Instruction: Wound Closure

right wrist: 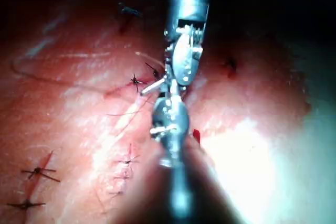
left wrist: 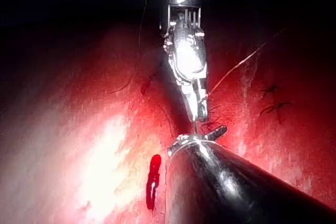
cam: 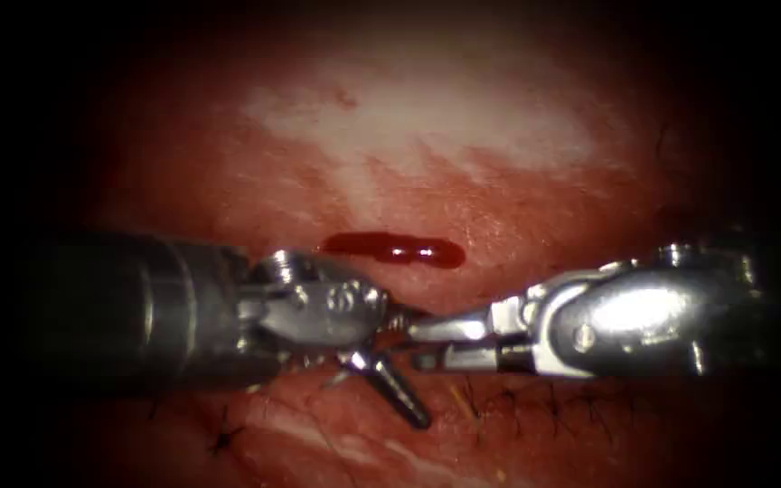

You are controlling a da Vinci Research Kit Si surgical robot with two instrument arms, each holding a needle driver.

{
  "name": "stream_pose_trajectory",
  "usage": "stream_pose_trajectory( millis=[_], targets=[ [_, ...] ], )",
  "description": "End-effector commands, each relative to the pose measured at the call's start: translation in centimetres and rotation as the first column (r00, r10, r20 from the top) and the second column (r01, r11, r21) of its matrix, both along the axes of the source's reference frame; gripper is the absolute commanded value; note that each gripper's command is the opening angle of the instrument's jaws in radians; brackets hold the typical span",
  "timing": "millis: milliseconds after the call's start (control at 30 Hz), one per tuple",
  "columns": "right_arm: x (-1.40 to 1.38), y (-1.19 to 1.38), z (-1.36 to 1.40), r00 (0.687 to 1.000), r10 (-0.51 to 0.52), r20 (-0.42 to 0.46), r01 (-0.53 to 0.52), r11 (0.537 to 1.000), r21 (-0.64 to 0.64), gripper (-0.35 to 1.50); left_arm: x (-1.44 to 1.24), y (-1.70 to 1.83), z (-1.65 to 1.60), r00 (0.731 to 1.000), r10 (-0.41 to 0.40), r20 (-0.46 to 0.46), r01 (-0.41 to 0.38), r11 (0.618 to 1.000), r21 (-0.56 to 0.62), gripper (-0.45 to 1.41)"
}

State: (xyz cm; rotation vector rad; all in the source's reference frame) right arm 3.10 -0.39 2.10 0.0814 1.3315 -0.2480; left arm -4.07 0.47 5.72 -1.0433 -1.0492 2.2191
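Left tool (cam: 390,370): jaws spread open, holding nothing. Right tool (cam: 427,339): tip meets left tool's; its grip cannot be told. Red fluid (cam: 395,248) lies just beyond on the tissue (cam: 427,126).

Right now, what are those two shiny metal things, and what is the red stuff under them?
They are two thin robot arms practising sewing on pork belly, the tissue. One picture looks down from above; the other two look along each arm from very close. The left tool comes in from the left; its claw is open and seems to hold nothing. The right tool meets it tip to tip. A thin thread runs from its tip; I cannot tell if it grips it. Dark stitches and a streak of red fluid lie on the tissue.
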Motion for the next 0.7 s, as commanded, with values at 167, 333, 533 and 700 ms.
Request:
stream_pose_trajectory(
  millis=[167,333,533,700],
  targets=[
    [0.08,-0.08,-0.01,0.999,-0.032,0.01,0.033,0.999,-0.032,-0.35,0.0,-0.03,0.05,0.999,0.003,-0.04,-0.001,0.999,0.044,-0.13],
    [0.09,-0.1,-0.02,0.999,-0.035,0.011,0.035,0.999,-0.032,-0.35,0.02,-0.04,0.04,0.998,-0.01,-0.057,0.014,0.996,0.083,-0.3],
    [0.1,-0.12,-0.03,0.998,-0.051,0.024,0.052,0.998,-0.03,-0.35,0.04,-0.02,0.01,0.997,-0.023,-0.075,0.031,0.993,0.114,-0.45],
    [0.14,-0.13,-0.05,0.995,-0.012,0.103,0.008,0.999,0.04,-0.08,0.05,0.03,-0.02,0.993,-0.093,-0.07,0.102,0.984,0.144,-0.45]
  ],
)
